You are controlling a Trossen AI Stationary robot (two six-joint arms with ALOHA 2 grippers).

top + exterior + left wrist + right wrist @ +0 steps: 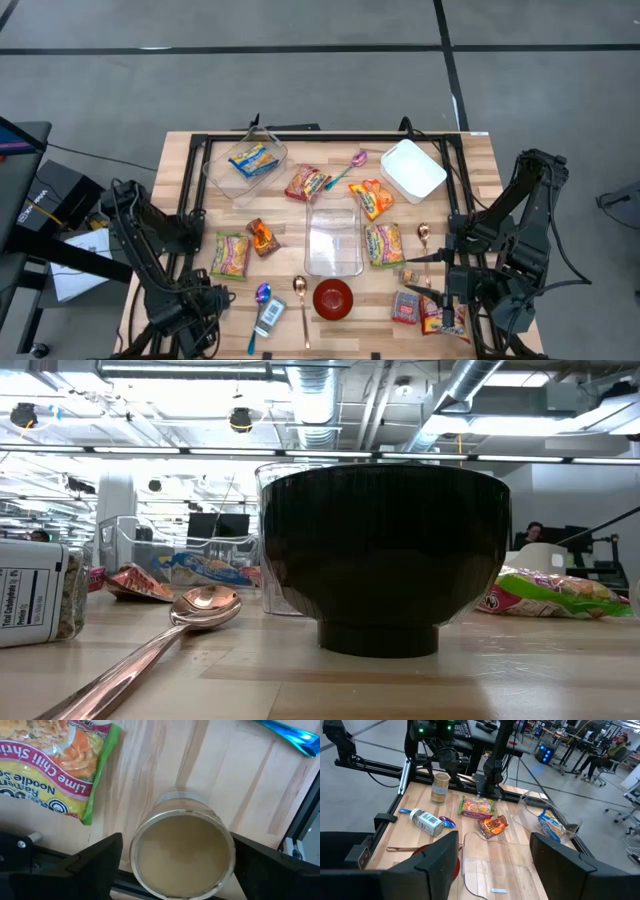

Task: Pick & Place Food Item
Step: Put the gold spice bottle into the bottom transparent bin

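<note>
- Risk of tipping: upright jar [182, 855] standing between the fingers of the left gripper [176, 842], in the lower left of the high view. An off-centre close would probably push on one side first and topple it.
- Risk of slipping: round, smooth-looking wall and a flat tan lid. A squeeze too high or too shallow would likely let it slide out on the lift.
- Risk of snagging: lime chili shrimp ramen packet [50, 765] lying just beside the jar, with a blue spoon [287, 735] near on the other side. A finger sweeping wide could drag either one along.
- Risk of a fall: jar close to the lower left edge of the worktop [480, 150], so a hard nudge outward could send it off.
- Left gripper: spread wide, one finger on each side of the jar and nothing clamped. Cannot tell whether either finger touches the wall.
- Right gripper [493, 840]: lower right of the high view, fingers partly apart, nothing between them and nothing touched. Waiting above the worktop.
- Other food packets scattered mid-worktop around a clear container [333, 240] and a red bowl [333, 298], all well apart from the left gripper.
</note>
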